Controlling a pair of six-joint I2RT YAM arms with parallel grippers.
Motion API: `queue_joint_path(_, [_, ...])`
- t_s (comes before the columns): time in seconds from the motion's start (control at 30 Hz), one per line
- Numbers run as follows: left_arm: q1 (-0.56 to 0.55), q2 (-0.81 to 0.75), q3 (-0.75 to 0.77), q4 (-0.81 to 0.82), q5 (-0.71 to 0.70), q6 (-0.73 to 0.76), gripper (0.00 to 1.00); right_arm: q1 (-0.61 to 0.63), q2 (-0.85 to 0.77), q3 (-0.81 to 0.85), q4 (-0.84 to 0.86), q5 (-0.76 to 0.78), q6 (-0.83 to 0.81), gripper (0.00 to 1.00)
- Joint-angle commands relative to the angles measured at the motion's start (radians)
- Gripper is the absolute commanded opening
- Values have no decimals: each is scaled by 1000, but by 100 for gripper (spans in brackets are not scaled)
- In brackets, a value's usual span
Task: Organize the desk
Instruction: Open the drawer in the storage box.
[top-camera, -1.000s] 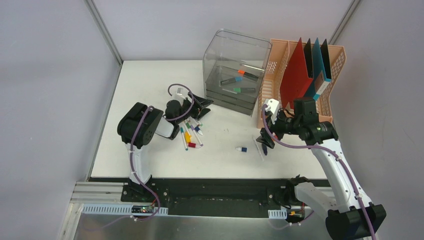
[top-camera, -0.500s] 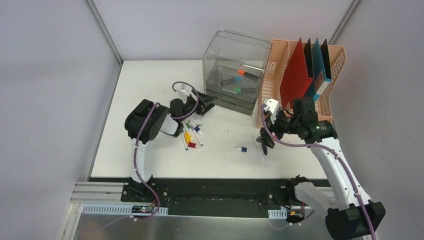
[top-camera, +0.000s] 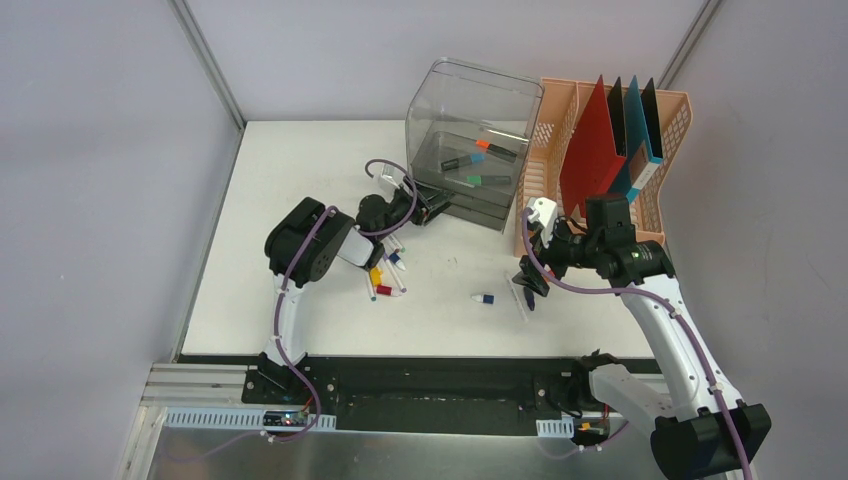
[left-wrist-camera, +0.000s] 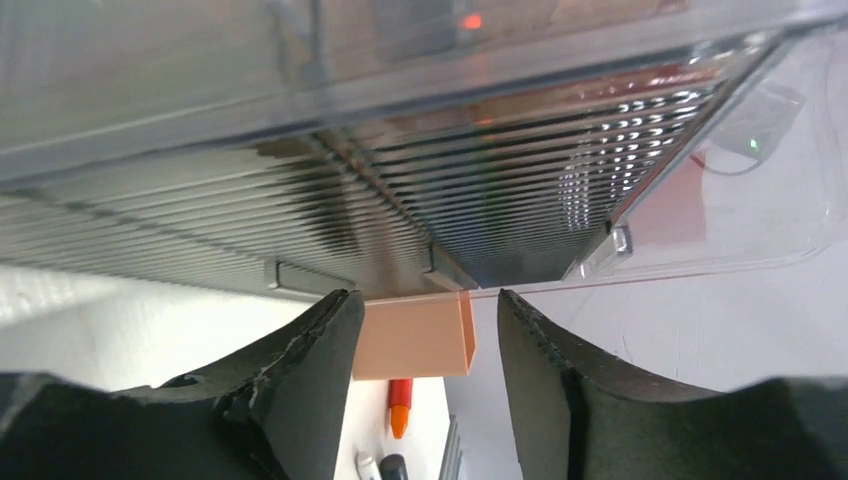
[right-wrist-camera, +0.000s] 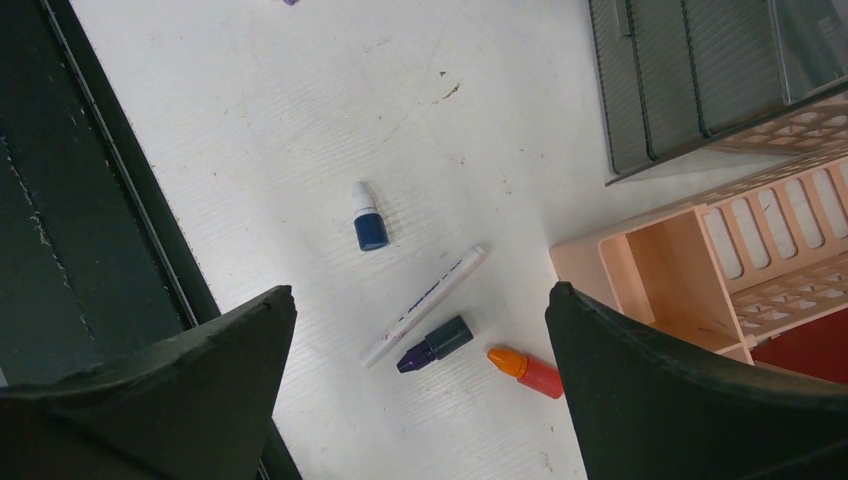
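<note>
The white desk (top-camera: 300, 160) carries a pile of coloured markers (top-camera: 380, 272) under my left arm. My left gripper (top-camera: 432, 205) has reached the base of the clear drawer unit (top-camera: 470, 140). In the left wrist view its jaws (left-wrist-camera: 430, 300) stand apart with nothing between them, close to the unit's ribbed front (left-wrist-camera: 300, 180). My right gripper (right-wrist-camera: 420, 290) hangs wide open above a white marker (right-wrist-camera: 425, 303), a dark cap with a purple tip (right-wrist-camera: 435, 345) and a red-orange marker (right-wrist-camera: 527, 372). A small blue cap (right-wrist-camera: 368, 217) lies to their left.
A peach file rack (top-camera: 545, 160) with a red folder (top-camera: 590, 150) and darker ones stands at the back right, its corner (right-wrist-camera: 680, 260) beside my right gripper. Several markers lie inside the drawer unit. The black front rail (right-wrist-camera: 90, 250) borders the desk.
My left gripper has moved right and away from the marker pile up to the drawer unit, and its jaws have narrowed. The right arm has stayed put.
</note>
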Motion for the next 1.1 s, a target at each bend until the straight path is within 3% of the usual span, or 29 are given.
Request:
queue_joint_path(0.0, [-14,8,46,31,-62,1,52,-7,-9,3,25,-7,-17,99])
queue_joint_path(0.13, [-19,12,67,2,-73,4,42,-6,-9,5,23,-9,-18,99])
queue_joint_path(0.47, [-21,11,76,-13,-76,7,0,-7,-11,4,24,-11,-18,99])
queue_joint_path(0.7, [-20,-4,32,10,-68,18,0,-8,-12,4,22,-11,-18,99])
queue_joint_path(1.07, [-21,-93,-167,109,-68,81,0,-8,-8,4,20,-9,-21,99])
